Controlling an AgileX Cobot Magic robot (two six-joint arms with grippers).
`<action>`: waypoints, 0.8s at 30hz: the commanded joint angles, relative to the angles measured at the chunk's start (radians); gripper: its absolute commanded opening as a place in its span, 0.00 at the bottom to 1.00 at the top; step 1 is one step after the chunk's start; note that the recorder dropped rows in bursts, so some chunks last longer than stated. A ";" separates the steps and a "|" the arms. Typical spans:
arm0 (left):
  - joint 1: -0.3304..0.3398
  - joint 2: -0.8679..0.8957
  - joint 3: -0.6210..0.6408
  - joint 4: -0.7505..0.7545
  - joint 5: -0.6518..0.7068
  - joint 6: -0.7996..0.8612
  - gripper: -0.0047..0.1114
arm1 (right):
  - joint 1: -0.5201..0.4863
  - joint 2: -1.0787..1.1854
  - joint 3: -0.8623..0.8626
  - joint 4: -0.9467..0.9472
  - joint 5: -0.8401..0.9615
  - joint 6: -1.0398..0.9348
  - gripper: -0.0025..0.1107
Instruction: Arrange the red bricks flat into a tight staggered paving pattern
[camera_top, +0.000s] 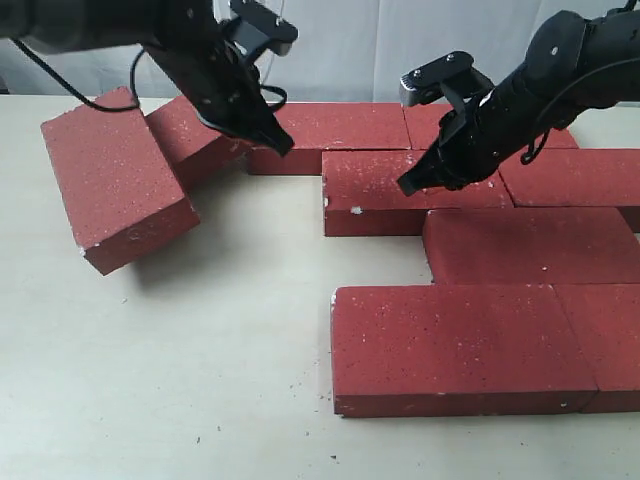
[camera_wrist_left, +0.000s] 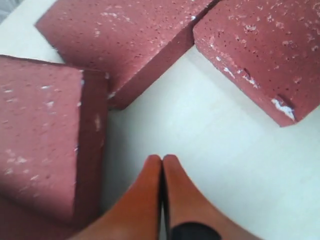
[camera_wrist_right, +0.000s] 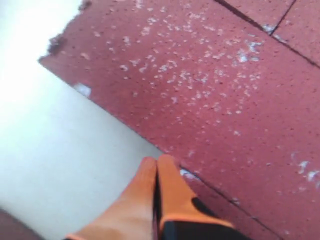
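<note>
- Red bricks (camera_top: 455, 345) lie flat in four staggered rows across the right half of the pale surface (camera_top: 200, 380), their edges touching or nearly so.
- Two more sit apart at the left. An angled brick (camera_top: 115, 180) is turned askew and seems tipped up on one side. Behind it and touching it, a rear loose brick (camera_top: 195, 135) runs toward the back row.
- The left hand (camera_top: 281, 144) has its orange fingers (camera_wrist_left: 145, 195) clenched together and grasps nothing. It hangs over bare surface in the pocket between the loose pair and the back-row brick (camera_top: 335, 125).
- The right hand (camera_top: 409, 184), likewise pinched closed and empty, points down at the near edge of the second-row brick (camera_top: 370, 190). Its wrist view puts the fingertips (camera_wrist_right: 170, 185) over the line where that brick meets the surface.
- Neither hand touches brick or surface.
- White speckles and chipped pale corners mark the bricks, and dark crumbs (camera_top: 291, 384) dot the surface in front.
</note>
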 joint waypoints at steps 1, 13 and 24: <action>0.024 -0.114 0.016 0.059 0.101 -0.040 0.04 | 0.007 -0.038 -0.010 0.174 0.138 -0.171 0.01; 0.299 -0.554 0.583 0.062 -0.166 -0.213 0.04 | 0.262 0.051 -0.010 0.742 0.130 -0.577 0.02; 0.358 -0.633 0.866 0.149 -0.680 -0.195 0.04 | 0.275 0.216 -0.283 0.906 0.102 -0.320 0.62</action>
